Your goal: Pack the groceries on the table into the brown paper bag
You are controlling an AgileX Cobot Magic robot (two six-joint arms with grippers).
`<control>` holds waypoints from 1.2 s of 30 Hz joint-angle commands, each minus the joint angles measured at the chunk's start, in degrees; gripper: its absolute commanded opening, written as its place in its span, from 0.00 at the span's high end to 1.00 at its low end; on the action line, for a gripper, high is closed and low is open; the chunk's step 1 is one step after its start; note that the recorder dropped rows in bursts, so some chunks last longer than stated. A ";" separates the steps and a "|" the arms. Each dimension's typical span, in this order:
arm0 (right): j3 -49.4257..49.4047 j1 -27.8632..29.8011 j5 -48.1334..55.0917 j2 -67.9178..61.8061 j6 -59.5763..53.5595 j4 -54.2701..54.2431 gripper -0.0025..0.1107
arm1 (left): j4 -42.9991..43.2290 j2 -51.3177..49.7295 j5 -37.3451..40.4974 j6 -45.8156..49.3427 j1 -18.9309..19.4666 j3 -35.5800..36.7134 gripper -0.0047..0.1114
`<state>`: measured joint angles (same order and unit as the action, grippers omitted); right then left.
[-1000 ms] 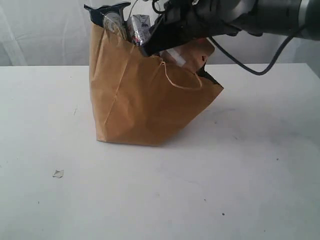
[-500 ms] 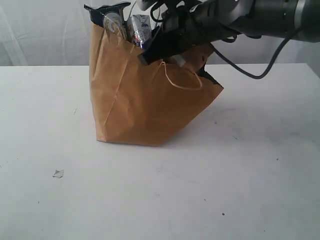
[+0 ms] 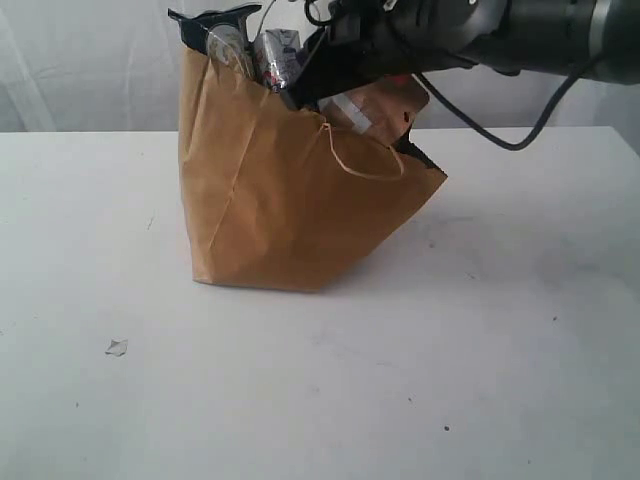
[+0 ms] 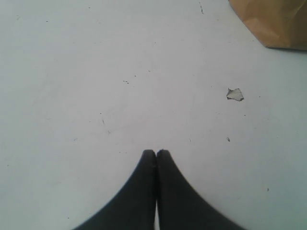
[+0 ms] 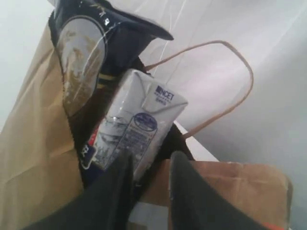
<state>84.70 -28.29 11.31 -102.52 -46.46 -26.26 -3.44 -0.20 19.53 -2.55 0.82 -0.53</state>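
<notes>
I see my right fingers (image 5: 187,191) narrowly parted at the mouth of the tall kraft-brown paper bag (image 3: 280,210), upper centre, and my left fingers (image 4: 144,191) pressed together above the white desk (image 4: 72,72).

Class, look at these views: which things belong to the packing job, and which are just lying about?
Job: brown paper bag, small white carton, long pasta packet, brown pouch, right gripper at the bag's mouth.
Lying about: small pale scrap on the table.

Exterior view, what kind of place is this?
Likely a robotics lab or test bench: bare white table, plain white curtain backdrop, and a robot arm over a brown paper bag.
</notes>
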 commanded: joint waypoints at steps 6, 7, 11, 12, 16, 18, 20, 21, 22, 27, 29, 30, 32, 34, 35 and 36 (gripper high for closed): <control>-0.16 6.45 7.17 9.79 7.47 10.52 0.98 | -0.31 0.20 0.62 -0.03 -0.26 0.53 0.96; -0.16 8.33 8.02 11.10 10.12 12.03 0.98 | -0.31 0.20 0.62 -0.03 -0.26 0.53 0.96; -0.16 16.47 14.61 17.70 18.87 23.02 0.98 | -0.31 0.20 0.62 -0.03 -0.26 0.53 0.96; -0.16 18.90 16.71 19.30 21.09 26.78 0.98 | -0.31 0.20 0.62 -0.03 -0.26 0.53 0.96; -0.16 28.72 29.07 22.78 32.58 39.05 0.98 | -0.31 0.20 0.62 -0.03 -0.26 0.53 0.96; -0.16 33.22 39.68 23.05 42.76 40.43 0.98 | -0.31 0.20 0.62 -0.03 -0.26 0.53 0.96; -0.56 36.34 48.95 23.05 46.46 40.43 0.98 | -0.31 0.20 0.62 -0.03 -0.26 0.53 0.96; -1.15 37.27 50.51 23.29 46.46 40.43 0.98 | -0.31 0.20 0.62 -0.03 -0.26 0.53 0.96; -2.22 38.07 50.90 23.87 46.83 40.43 0.98 | -0.31 0.20 0.62 -0.03 -0.26 0.53 0.96; -11.72 39.28 34.69 37.84 59.25 41.59 0.98 | -0.31 0.20 0.62 -0.03 -0.26 0.53 0.96; -15.45 37.93 31.15 45.98 61.17 40.61 0.98 | -0.31 0.20 0.62 -0.03 -0.26 0.53 0.96; -16.66 37.11 32.00 48.34 62.14 40.47 0.98 | -0.31 0.20 0.62 -0.03 -0.26 0.53 0.96; -19.95 35.08 32.12 54.53 61.48 40.17 0.98 | -0.31 0.20 0.62 -0.03 -0.26 0.53 0.96; -22.80 32.64 30.82 60.02 58.78 39.15 0.98 | -0.31 0.20 0.62 -0.03 -0.26 0.53 0.96; -24.54 31.48 28.98 63.55 57.92 39.38 0.98 | -0.31 0.20 0.62 -0.03 -0.26 0.53 0.96; -26.41 30.89 26.83 67.58 57.47 39.76 0.98 | -0.31 0.20 0.62 -0.03 -0.26 0.53 0.96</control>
<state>62.88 4.98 42.52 -43.50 12.97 13.43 -3.44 -0.20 19.53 -2.55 0.82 -0.53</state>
